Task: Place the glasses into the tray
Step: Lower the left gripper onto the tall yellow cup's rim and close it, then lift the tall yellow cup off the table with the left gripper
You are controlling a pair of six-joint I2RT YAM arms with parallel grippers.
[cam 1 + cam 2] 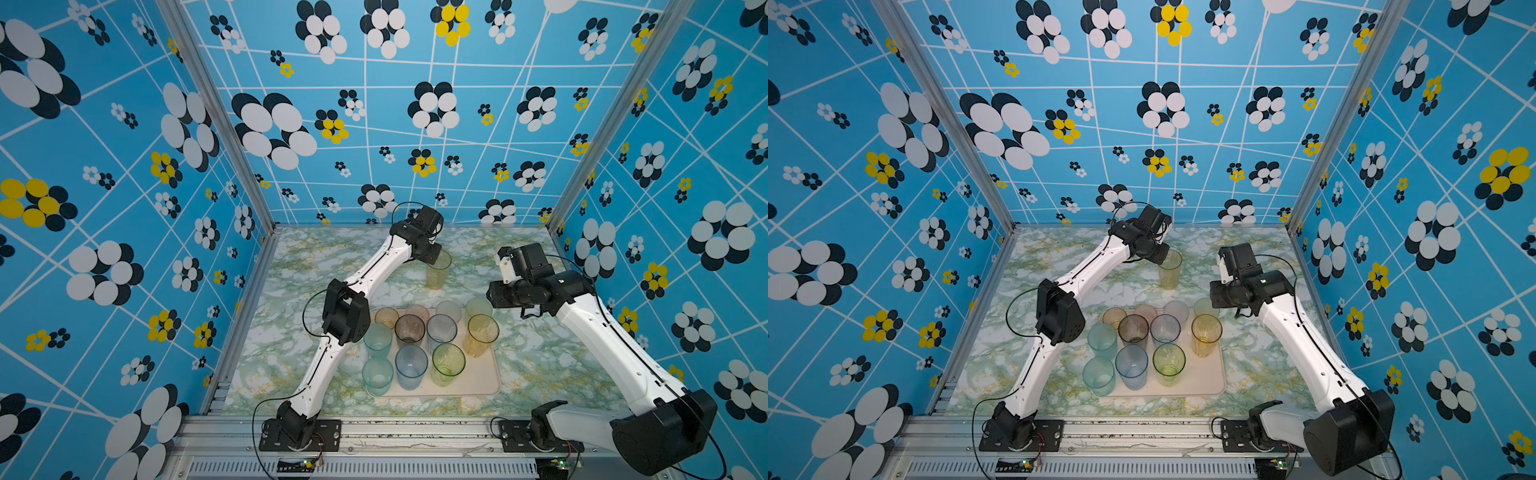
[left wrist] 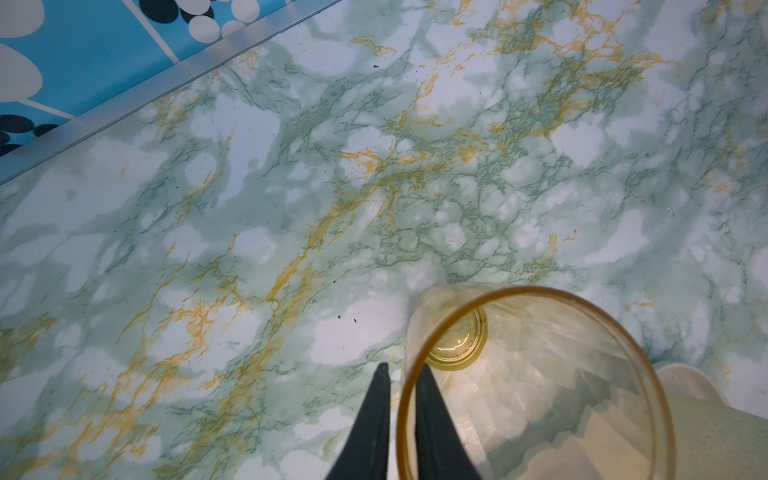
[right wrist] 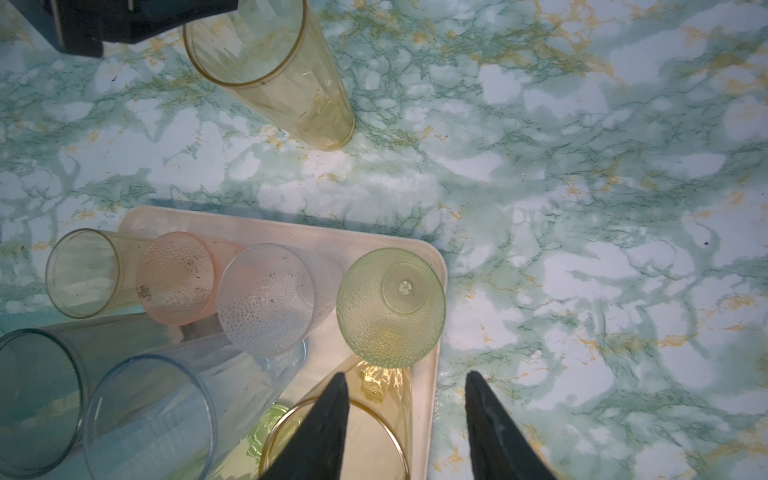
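Observation:
A tall amber glass [image 1: 438,270] [image 1: 1170,270] stands upright on the marble table, beyond the tray's far edge. My left gripper [image 1: 433,258] [image 2: 401,368] is shut on its rim [image 2: 405,399], with one finger inside the glass and one outside. The cream tray [image 1: 478,378] [image 1: 1204,378] [image 3: 291,224] holds several tinted glasses, short ones in the far row and tall ones nearer, among them a grey one [image 1: 410,328] and a blue one [image 1: 411,365]. My right gripper [image 1: 492,297] [image 3: 405,374] hangs open above the tray's far right corner, over a tall amber glass [image 1: 483,332] [image 3: 340,440], holding nothing.
The patterned blue back wall and its metal rail [image 2: 124,112] run close behind the left gripper. Bare marble table [image 3: 582,208] lies right of the tray. A short green glass [image 3: 390,307] sits in the tray's corner under the right gripper.

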